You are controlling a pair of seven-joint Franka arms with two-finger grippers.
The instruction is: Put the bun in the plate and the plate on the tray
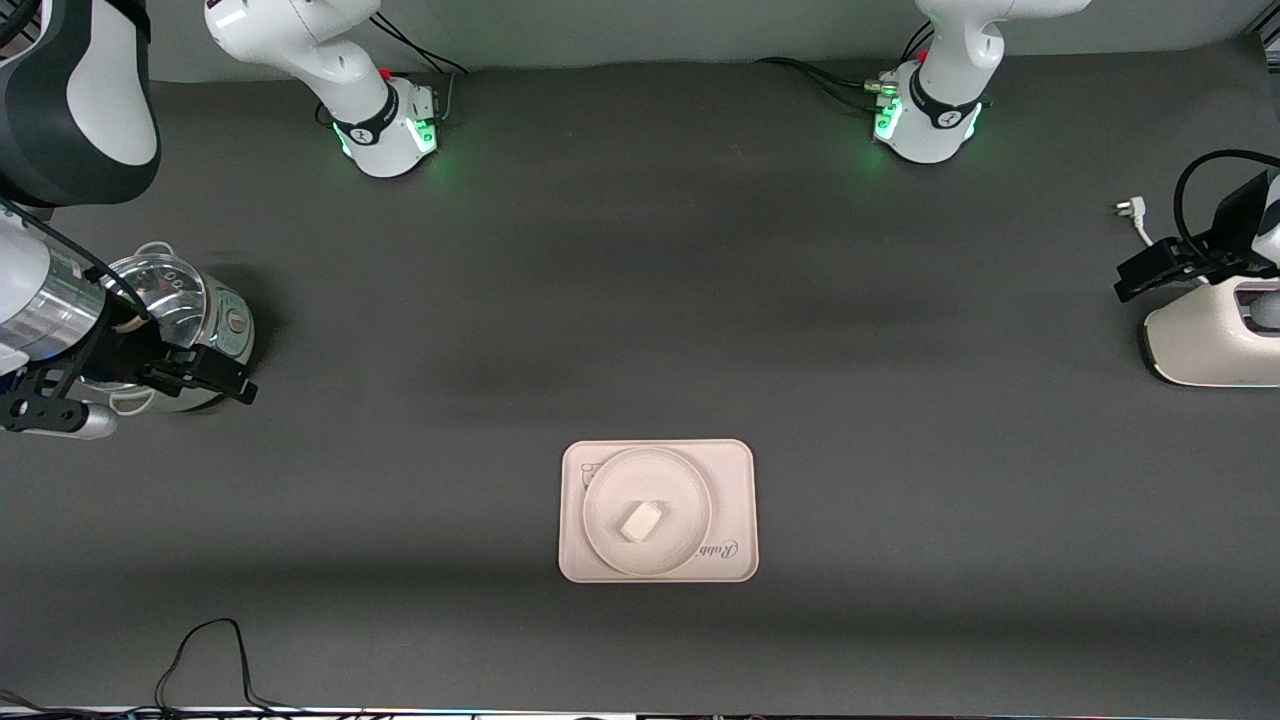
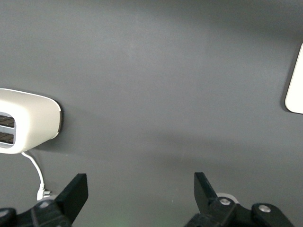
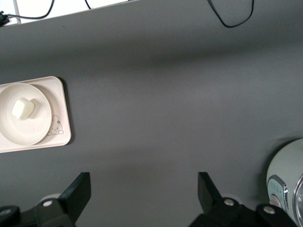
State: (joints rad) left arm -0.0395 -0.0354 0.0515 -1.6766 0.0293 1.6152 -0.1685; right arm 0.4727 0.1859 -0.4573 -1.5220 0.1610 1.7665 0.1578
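The bun (image 1: 640,521) lies in the round cream plate (image 1: 612,478). The plate sits on the pinkish-beige tray (image 1: 735,470), at mid-table near the front camera. My right gripper (image 1: 150,385) is open and empty, up over the right arm's end of the table, beside the metal cooker. Its wrist view shows its open fingers (image 3: 142,181) with the bun (image 3: 23,109), plate (image 3: 28,132) and tray (image 3: 59,106) well away. My left gripper (image 1: 1165,265) is open and empty by the toaster; its wrist view shows open fingers (image 2: 140,182) and a tray corner (image 2: 296,80).
A metal cooker (image 1: 190,310) stands at the right arm's end and shows in the right wrist view (image 3: 284,184). A white toaster (image 1: 1215,335) with a loose plug (image 1: 1128,210) stands at the left arm's end, also in the left wrist view (image 2: 28,120). A black cable (image 1: 210,640) lies by the front edge.
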